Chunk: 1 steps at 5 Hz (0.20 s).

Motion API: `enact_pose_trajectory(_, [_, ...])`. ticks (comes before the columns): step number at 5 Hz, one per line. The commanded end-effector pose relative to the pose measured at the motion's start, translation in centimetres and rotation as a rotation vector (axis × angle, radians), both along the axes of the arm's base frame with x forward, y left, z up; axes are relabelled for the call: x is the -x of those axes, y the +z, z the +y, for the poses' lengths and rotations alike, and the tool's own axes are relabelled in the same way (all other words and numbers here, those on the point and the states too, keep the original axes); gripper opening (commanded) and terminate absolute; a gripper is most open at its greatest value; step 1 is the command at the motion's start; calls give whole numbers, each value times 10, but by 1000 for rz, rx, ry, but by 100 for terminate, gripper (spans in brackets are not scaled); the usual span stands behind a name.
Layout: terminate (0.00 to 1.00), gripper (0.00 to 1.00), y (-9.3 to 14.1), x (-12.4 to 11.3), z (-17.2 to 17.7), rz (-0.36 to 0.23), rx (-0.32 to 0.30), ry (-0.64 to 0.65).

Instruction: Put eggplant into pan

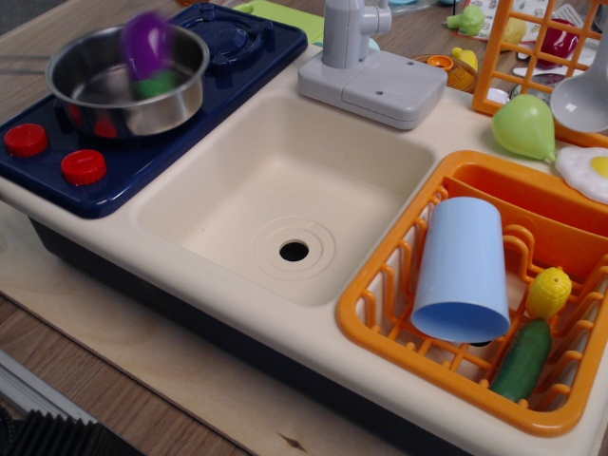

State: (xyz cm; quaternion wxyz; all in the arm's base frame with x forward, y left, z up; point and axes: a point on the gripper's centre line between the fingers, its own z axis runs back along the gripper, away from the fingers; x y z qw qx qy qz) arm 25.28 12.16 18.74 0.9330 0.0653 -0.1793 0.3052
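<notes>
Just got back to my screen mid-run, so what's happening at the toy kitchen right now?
The eggplant shows as a motion-blurred purple shape with its green cap downward, inside the pan's outline; it seems to be dropping in or just landing. The pan sits on the dark blue stove, left of the sink. No claw or arm is near the eggplant, so nothing is holding it. The blue cup lies in the orange rack.

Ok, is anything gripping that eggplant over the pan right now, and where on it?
Nothing visible holds it. The eggplant shows as a blurred purple shape over the pan, cap downward, with no jaws or arm near it.
</notes>
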Motion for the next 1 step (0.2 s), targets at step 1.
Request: enact_pose_trajectory(1, [100,100,14,7,0,-51,-25,-19])
